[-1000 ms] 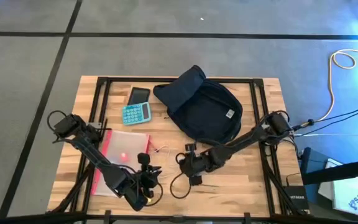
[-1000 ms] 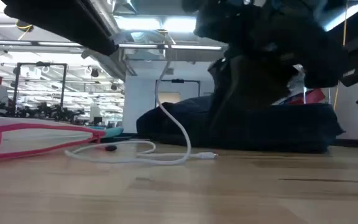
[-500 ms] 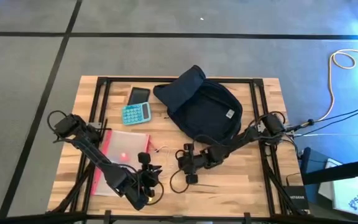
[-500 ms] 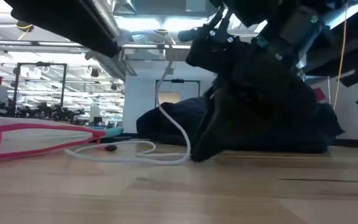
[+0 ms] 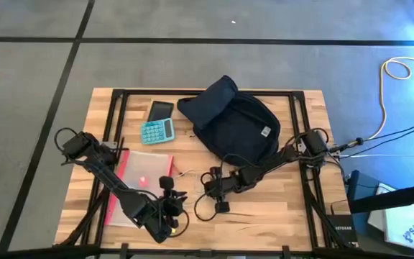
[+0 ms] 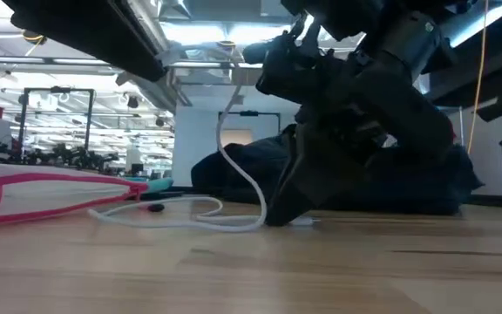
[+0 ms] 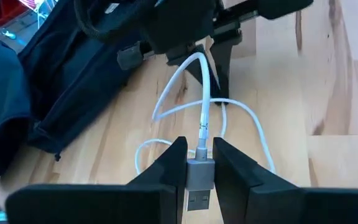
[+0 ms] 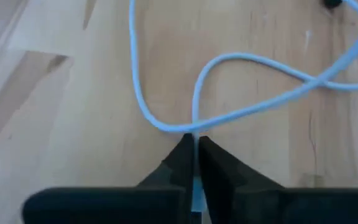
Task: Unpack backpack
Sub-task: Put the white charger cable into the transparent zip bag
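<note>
The backpack [image 5: 233,124] lies flat at the far middle of the desk [image 5: 279,216], its flap folded toward the far edge; beside it on the left sit a teal calculator [image 5: 157,132] and a dark phone [image 5: 160,110], and nearer the front a clear pouch [image 5: 144,175] with a red edge. My left gripper [image 7: 200,163] hovers near the front edge of the desk, just beside the pouch, its fingers [image 7: 171,163] pinching the metal USB plug [image 7: 199,183] of a white cable [image 6: 234,174]. The cable rises from the plug, loops across the wood and runs toward my right gripper [image 5: 213,188], which is down at the desk surface in front of the backpack. In the right wrist view, its fingers [image 8: 182,158] are pressed nearly together on the cable where the loop crosses, tips touching the desk. In the low view the cable's other end lies on the wood beside the right gripper.
</note>
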Action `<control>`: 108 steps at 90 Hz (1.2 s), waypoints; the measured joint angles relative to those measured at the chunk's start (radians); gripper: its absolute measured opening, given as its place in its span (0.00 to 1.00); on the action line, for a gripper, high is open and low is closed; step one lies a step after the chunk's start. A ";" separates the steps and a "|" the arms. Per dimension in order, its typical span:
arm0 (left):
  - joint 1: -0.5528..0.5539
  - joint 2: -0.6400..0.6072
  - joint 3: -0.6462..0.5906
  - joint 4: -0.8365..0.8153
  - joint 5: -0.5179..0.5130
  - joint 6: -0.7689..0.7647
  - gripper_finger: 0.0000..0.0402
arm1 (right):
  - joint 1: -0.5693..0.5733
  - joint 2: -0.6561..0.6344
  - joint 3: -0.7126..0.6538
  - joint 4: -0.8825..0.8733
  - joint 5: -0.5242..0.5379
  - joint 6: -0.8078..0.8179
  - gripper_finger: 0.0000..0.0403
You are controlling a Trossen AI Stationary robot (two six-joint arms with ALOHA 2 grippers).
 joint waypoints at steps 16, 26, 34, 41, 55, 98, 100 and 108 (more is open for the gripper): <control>0.000 0.000 0.000 -0.034 0.000 -0.032 0.11 | 0.017 -0.028 -0.003 -0.069 0.020 0.028 0.00; 0.000 0.000 0.000 -0.049 0.000 -0.055 0.11 | 0.033 -0.039 -0.004 -0.107 0.044 0.065 0.00; 0.000 0.000 0.000 -0.048 0.000 -0.058 0.11 | 0.047 -0.047 -0.004 -0.151 0.065 0.126 0.00; 0.000 0.000 0.000 -0.048 0.000 -0.073 0.11 | 0.061 -0.048 -0.003 -0.170 0.090 0.192 0.00; 0.017 0.000 0.000 -0.054 0.015 -0.184 0.11 | 0.098 -0.049 -0.005 -0.178 0.125 0.255 0.00; 0.158 0.000 0.000 -0.268 0.240 -0.719 0.11 | 0.174 -0.140 -0.010 -0.271 0.052 0.495 0.00; 0.161 0.000 0.000 -0.265 0.249 -0.725 0.11 | 0.174 -0.140 -0.010 -0.262 0.045 0.510 0.00; 0.168 0.000 0.000 -0.248 0.270 -0.730 0.11 | 0.179 -0.140 -0.009 -0.204 0.034 0.548 0.00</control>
